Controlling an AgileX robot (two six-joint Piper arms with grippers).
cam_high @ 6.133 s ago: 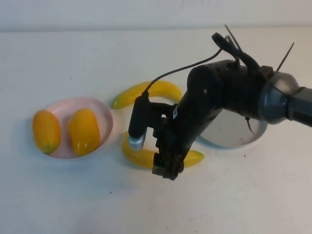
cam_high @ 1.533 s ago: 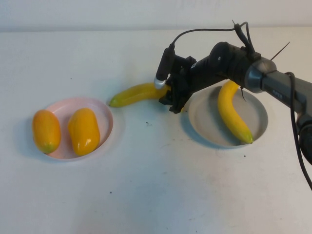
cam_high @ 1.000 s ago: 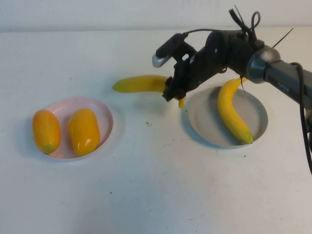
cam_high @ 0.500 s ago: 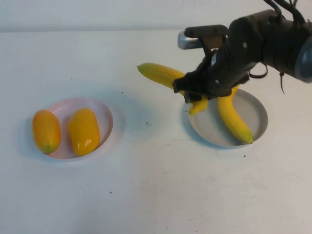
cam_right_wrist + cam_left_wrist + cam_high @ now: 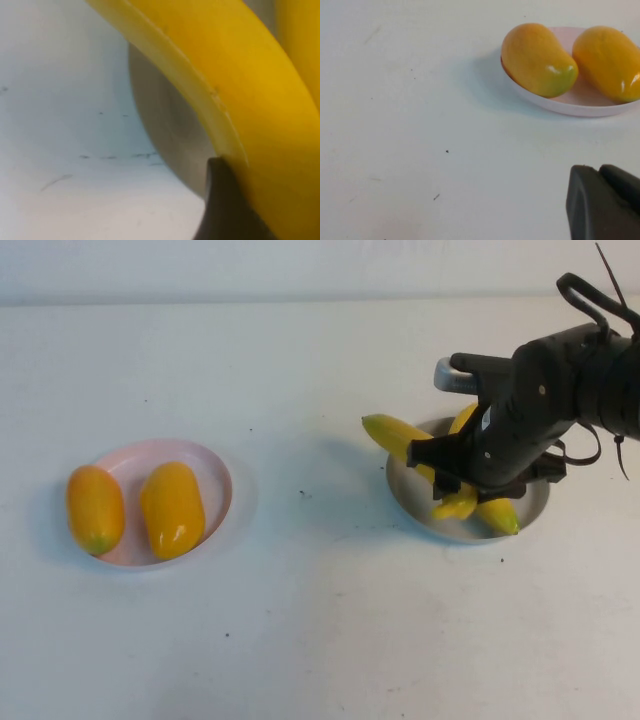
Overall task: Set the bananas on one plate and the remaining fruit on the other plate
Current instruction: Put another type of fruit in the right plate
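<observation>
Even, bright light floods the white worktop; shadows are soft and short, falling toward 9 o'clock of the pink plate and the grey plate; small glare spots gleam on the mangoes; the right wrist view is blurred, its banana out of focus; the left tool looks soft.

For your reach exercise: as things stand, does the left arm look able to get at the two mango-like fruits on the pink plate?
Probably yes. The left end effector hangs near the pink plate, with only bare table between. Both fruits lie uncovered. The right end effector is far off, holding a banana over the grey plate.
</observation>
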